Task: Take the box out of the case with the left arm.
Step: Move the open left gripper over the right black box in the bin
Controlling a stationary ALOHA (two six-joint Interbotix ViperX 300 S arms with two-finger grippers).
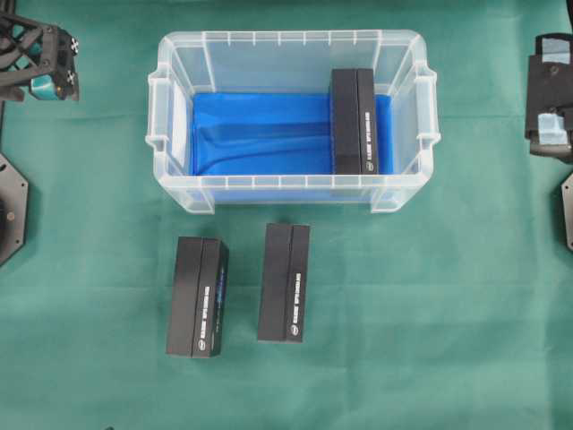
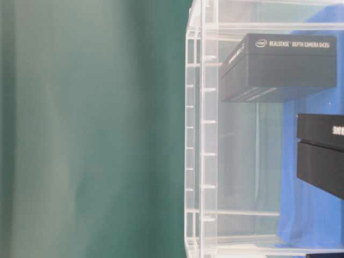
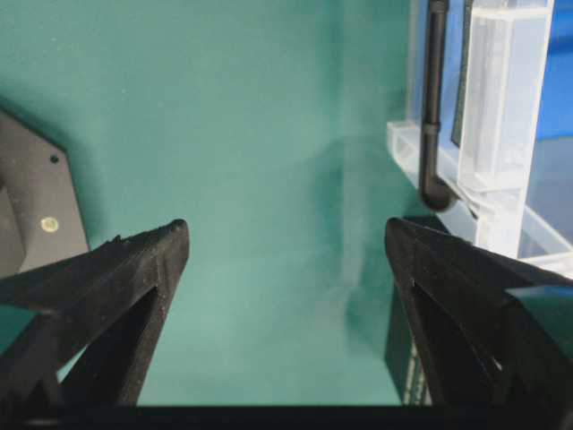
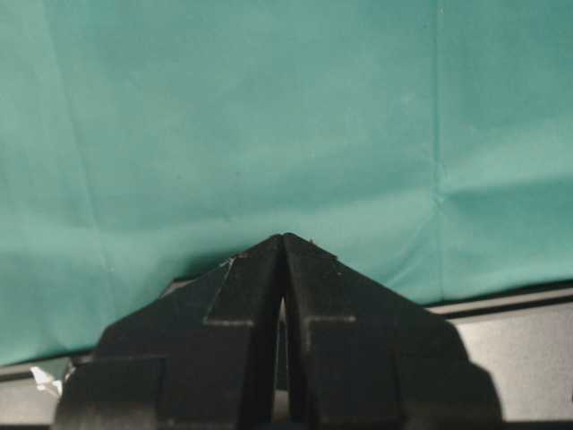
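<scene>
On the green cloth nearest you in the overhead view, you have two black boxes lying side by side and apart from each other: the left loose box and the right loose box. Each carries a line of white print down its long edge, too small for you to read from above.

Just beyond them sits the case, a clear plastic bin with a rounded rim, side handles and a bright blue lining on its floor. Your task's box is inside it, lying front to back toward the right side on the blue lining, with nothing touching it. Look at the table-level view and you can read writing through the clear wall: an Intel logo, then "REALSENSE DEPTH CAMERA D435i" in white on one black box. Which of the boxes that one is, you cannot tell from that view. A second black carton shows only a fragment of white lettering at the picture's edge.

Farther back, at the top left corner of the overhead view, you find the left gripper, well away from the case and over bare cloth. Its wrist view shows your jaws spread wide with nothing between them, and a corner of the case off to the right. At the far right edge waits the right gripper, its two fingers pressed together and empty above the cloth.
</scene>
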